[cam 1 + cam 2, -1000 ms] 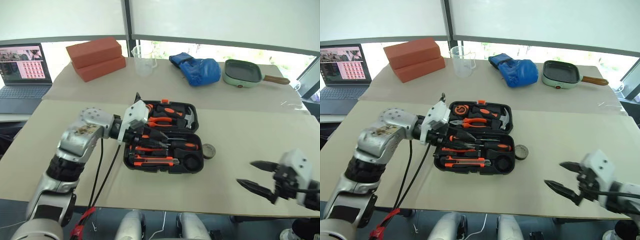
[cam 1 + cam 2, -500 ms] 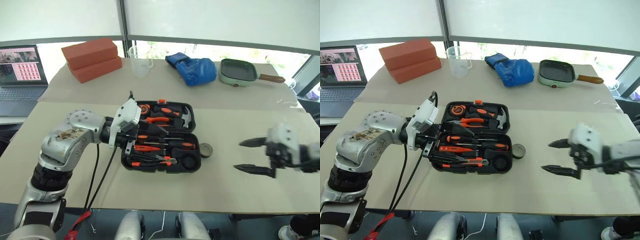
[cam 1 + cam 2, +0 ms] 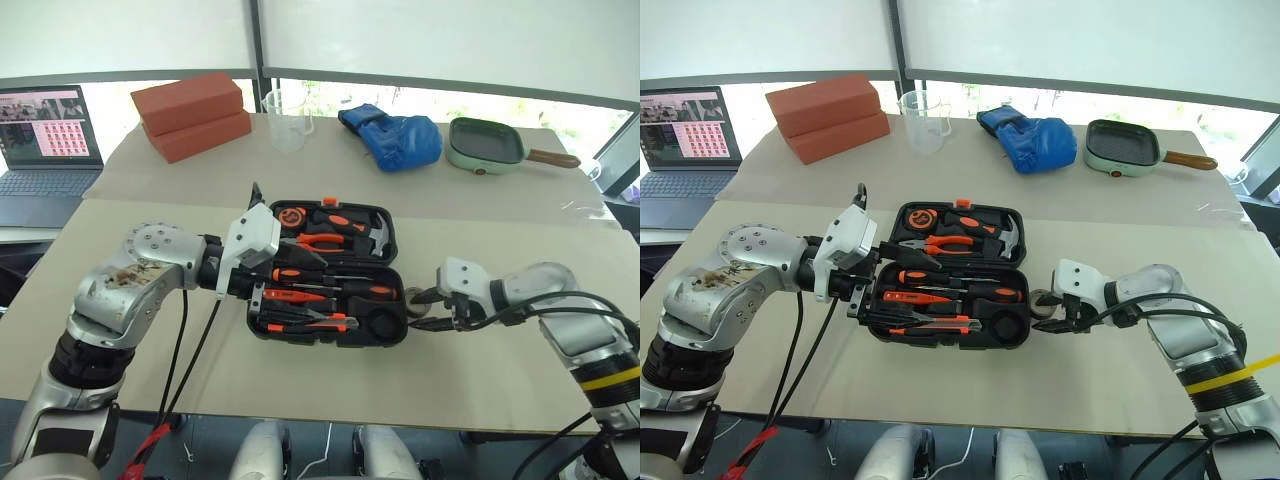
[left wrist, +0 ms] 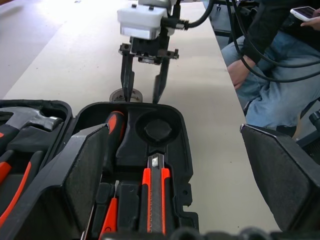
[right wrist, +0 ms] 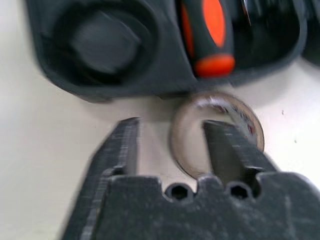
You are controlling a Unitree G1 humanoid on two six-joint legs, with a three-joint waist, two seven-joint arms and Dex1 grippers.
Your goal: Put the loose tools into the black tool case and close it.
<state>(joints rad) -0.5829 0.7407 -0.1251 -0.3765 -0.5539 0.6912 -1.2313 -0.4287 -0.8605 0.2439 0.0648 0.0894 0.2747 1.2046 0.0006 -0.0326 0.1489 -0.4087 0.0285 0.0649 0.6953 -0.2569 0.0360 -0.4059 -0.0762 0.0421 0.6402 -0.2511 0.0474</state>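
Right gripper [image 5: 172,145] astride tape roll [image 5: 216,131]

The right tool [image 5: 170,145] covers part of the tape roll [image 5: 216,135] beside the case [image 3: 335,275]; the view is blurred there, so contact of its fingers with the roll cannot be told. The left tool [image 3: 275,275] hides the case's left end. Beyond the case, the laptop [image 3: 45,150] is cut by the picture's edge, as is a person [image 4: 270,55].
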